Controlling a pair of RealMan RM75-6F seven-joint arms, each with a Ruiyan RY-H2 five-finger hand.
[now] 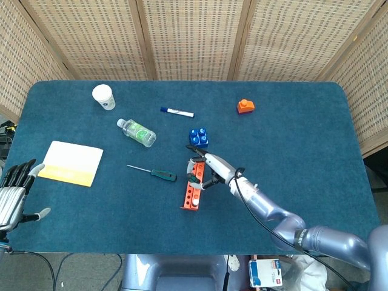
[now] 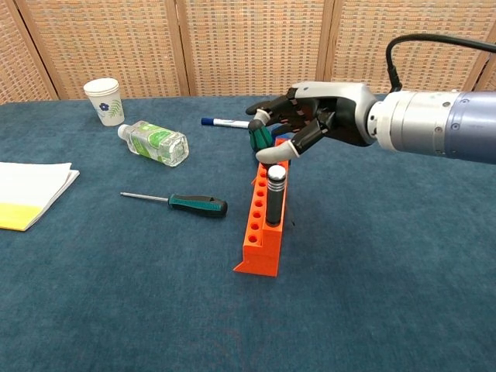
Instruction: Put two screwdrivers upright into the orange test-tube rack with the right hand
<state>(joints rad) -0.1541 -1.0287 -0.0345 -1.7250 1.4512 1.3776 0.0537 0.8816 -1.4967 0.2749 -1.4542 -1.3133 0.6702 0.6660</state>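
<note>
At frame centre, the right hand [image 2: 298, 128] pinches a green-handled screwdriver [image 2: 258, 137] above the orange rack [image 2: 263, 225], where a dark tool [image 2: 275, 198] already stands; lowering it squarely should seat it. Another screwdriver [image 2: 177, 202] lies left.

Orange rack [image 2: 262, 229] mid-table with one black tool standing in it, one green screwdriver in your right hand [image 2: 310, 120], another lying loose.
The orange test-tube rack is a long stepped block with a row of round holes, its length running near to far; a black-handled screwdriver [image 2: 274, 198] with a silver cap stands upright in a hole on its right side. You hold a green-handled screwdriver [image 2: 260, 137] tilted over the rack's far end. The second green-and-black screwdriver [image 2: 180, 202] lies flat just left of the rack, steel tip pointing left.
</note>
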